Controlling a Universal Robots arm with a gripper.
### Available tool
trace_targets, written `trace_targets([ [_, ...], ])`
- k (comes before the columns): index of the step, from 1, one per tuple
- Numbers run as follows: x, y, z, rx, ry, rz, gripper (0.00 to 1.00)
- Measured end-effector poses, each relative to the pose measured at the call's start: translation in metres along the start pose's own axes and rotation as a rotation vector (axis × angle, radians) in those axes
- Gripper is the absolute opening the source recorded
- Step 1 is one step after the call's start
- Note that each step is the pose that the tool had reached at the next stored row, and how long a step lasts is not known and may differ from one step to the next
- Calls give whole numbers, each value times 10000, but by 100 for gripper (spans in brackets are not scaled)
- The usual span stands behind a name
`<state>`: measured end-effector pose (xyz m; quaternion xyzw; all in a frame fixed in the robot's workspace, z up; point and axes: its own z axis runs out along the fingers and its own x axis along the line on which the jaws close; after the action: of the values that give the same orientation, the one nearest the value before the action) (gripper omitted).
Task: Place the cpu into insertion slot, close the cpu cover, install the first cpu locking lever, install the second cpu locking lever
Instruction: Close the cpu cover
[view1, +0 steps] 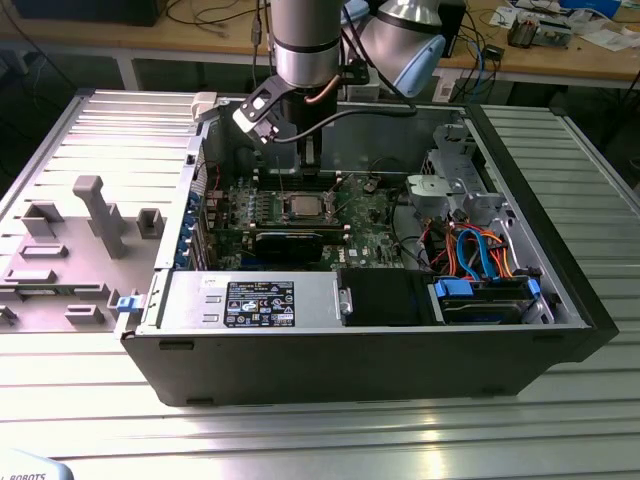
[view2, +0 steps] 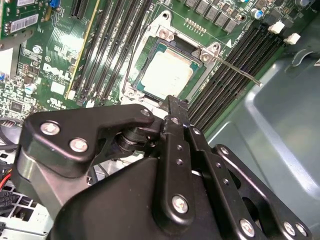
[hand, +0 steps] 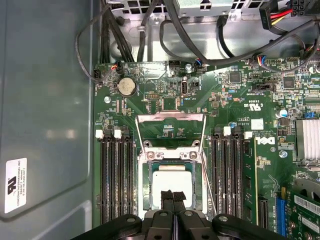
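Step 1 looks done. Can see the small flat square cpu with the silver-grey metal top (hand: 172, 185) lying flat inside the black square socket (hand: 147, 180) on the big green motherboard (hand: 145, 97). Same cpu (view2: 167, 75) in the second wrist view, sitting level, no corner sticking up.

Step 2 prob. not done yet. Can make out the thin silver metal square cpu cover with the big open window (hand: 170, 118) tipped up and back from the socket, w/ green board showing thru the window. Not lying down over the chip.

Steps 3 & 4 not done either, as far as can tell. Can spot one thin silver wire locking lever (view2: 240, 74) poking out sideways across the long black memory slots (view2: 240, 50) — free, not hooked down. Hard to tell the 2nd lever apart from the cover's thin sides.

Now the black two-finger gripper (hand: 172, 196): pinched narrow, fingertips (hand: 167, 197) side by side w/ barely a gap, holding nothing. Hanging right over the cpu, hiding part of the shiny top in the first wrist view. Can't tell if touching the chip or just above it. Well apart from the cover — that stands at the far side of the socket from the fingertips.

In the exterior view, can see the grey robot arm (view1: 305, 40) reaching straight down into the open black computer case (view1: 350, 360) on the ribbed metal table (view1: 300, 430), w/ the cpu (view1: 303, 207) right below.
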<state>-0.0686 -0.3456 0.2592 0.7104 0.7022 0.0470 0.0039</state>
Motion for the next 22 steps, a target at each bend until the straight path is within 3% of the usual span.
trace_targets([
  [4, 0, 7, -1, 22, -2, 0, 11],
  [6, 0, 37, 2, 156, -3, 9, 11],
  [14, 1, 39, -13, 160, -3, 10, 11],
  [22, 11, 50, -171, 159, -4, 9, 11],
])
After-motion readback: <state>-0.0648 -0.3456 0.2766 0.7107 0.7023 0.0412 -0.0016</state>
